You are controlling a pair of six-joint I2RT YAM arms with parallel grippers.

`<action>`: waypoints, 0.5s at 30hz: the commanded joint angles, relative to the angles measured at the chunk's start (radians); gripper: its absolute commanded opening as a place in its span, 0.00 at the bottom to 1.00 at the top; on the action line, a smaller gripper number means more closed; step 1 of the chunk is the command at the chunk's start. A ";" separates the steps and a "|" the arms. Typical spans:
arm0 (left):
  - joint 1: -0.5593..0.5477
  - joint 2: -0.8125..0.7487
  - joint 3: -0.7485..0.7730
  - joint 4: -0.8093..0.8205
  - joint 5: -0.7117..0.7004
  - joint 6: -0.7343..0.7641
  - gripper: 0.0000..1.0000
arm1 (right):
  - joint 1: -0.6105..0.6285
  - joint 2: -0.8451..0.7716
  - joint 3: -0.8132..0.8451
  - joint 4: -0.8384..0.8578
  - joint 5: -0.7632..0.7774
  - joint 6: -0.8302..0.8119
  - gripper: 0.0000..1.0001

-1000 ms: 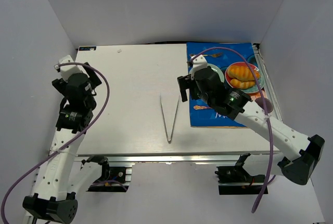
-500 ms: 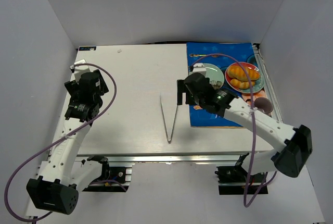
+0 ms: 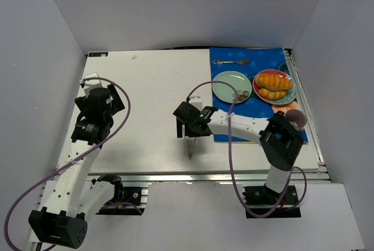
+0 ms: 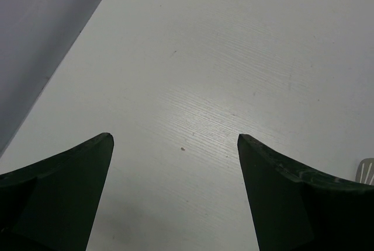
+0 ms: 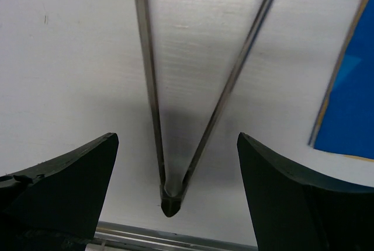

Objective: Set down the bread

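The bread [image 3: 273,80], a ridged golden-orange roll, lies on a red-rimmed plate [image 3: 256,84] at the right, with a paler yellow piece [image 3: 268,94] beside it. My right gripper [image 3: 188,128] is well left of the plate, low over metal tongs [image 3: 190,149] on the white table. In the right wrist view this gripper [image 5: 175,138] is open and holds nothing. The tongs' hinge [image 5: 171,197] and both thin arms lie between its fingers. My left gripper [image 3: 98,96] hovers at the table's left side. In its wrist view it [image 4: 175,138] is open over bare table.
A blue mat [image 3: 248,58] covers the table's right end and carries an empty green plate [image 3: 225,86], a fork [image 3: 230,62] and a purple cup [image 3: 296,118]. The mat's edge [image 5: 349,105] shows right of the tongs. Grey walls enclose the table.
My right arm has swung left off the blue mat and come down over the tongs. The left arm has shifted slightly right and forward. Both grippers stayed open.
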 commanded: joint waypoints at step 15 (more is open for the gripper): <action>0.001 -0.008 -0.021 -0.028 0.003 0.004 0.98 | 0.037 0.111 0.044 0.005 0.027 0.111 0.87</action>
